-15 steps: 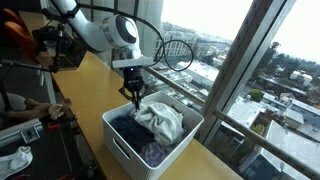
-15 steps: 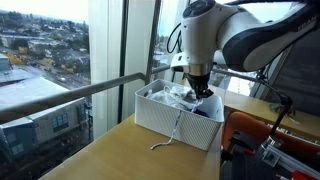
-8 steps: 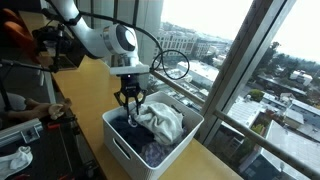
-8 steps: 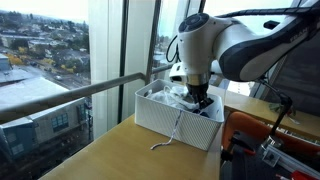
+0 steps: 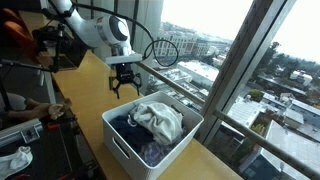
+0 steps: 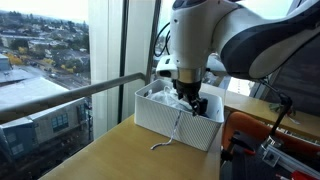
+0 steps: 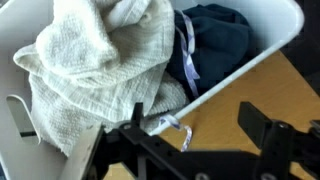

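The pincer (image 5: 123, 86) is hanging with its jaws spread wide and nothing between them, just above the far left corner of a white basket (image 5: 116, 150) that is standing on the wooden table (image 5: 88, 88) beside the window (image 5: 235, 60). The nearest thing to it is a cream towel (image 5: 160, 120), lying bunched on top of the load and filling most of the basket. In the wrist view the towel (image 7: 90, 60) is sitting to the left, with a dark blue garment (image 7: 215, 40) tucked against the right wall.

Judging from this, work on the towel is best done from straight above: the jaws should be centred over a raised fold, not over the basket's rim (image 7: 245, 75), and should be coming down deep enough to pinch several layers. A thin grab would likely be slipping off. A white cord (image 6: 170, 135) is dangling over the basket's near wall onto the table (image 6: 115, 155) – it could be snagging a finger, so the pincer (image 6: 193, 103) should be keeping clear of that edge. Any lift should be going slowly, since the garment may be clinging to the towel.

No brand, label or writing is showing clearly enough to read – the basket and the cloth are looking plain.
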### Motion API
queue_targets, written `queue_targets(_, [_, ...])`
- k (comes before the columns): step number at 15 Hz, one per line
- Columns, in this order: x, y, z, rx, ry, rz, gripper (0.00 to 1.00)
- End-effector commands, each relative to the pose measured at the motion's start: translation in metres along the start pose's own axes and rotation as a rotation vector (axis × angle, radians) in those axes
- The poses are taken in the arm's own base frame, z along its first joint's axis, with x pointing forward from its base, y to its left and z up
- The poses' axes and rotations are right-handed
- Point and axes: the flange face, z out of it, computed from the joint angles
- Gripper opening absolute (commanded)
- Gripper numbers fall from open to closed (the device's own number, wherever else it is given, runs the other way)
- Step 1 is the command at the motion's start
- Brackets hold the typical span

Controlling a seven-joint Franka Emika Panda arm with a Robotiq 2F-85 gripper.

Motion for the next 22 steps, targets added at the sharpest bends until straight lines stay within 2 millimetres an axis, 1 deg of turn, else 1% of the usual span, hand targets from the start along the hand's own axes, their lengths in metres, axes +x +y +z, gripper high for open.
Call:
queue_targets(1, [0.027, -0.006, -0.028, -0.027, 0.04, -0.033, 1.0])
queue_targets(3, [0.043, -0.013, -0.032, -0.036, 0.048, -0.069, 1.0])
queue_targets(5, [0.057, -0.019, -0.029, -0.034, 0.044, -0.116, 1.0])
queue_targets(9, [0.08, -0.033, -0.005, -0.015, -0.016, -0.267, 1.0])
queue_targets(12, [0.091, -0.034, 0.014, 0.002, -0.054, -0.357, 1.0])
queue_targets(15, [0.096, -0.029, 0.027, 0.006, -0.091, -0.415, 1.0])
queue_targets(19, [0.091, -0.017, 0.041, -0.006, -0.167, -0.472, 1.0])
queue_targets(22, [0.086, -0.007, 0.051, -0.001, -0.19, -0.485, 1.0])
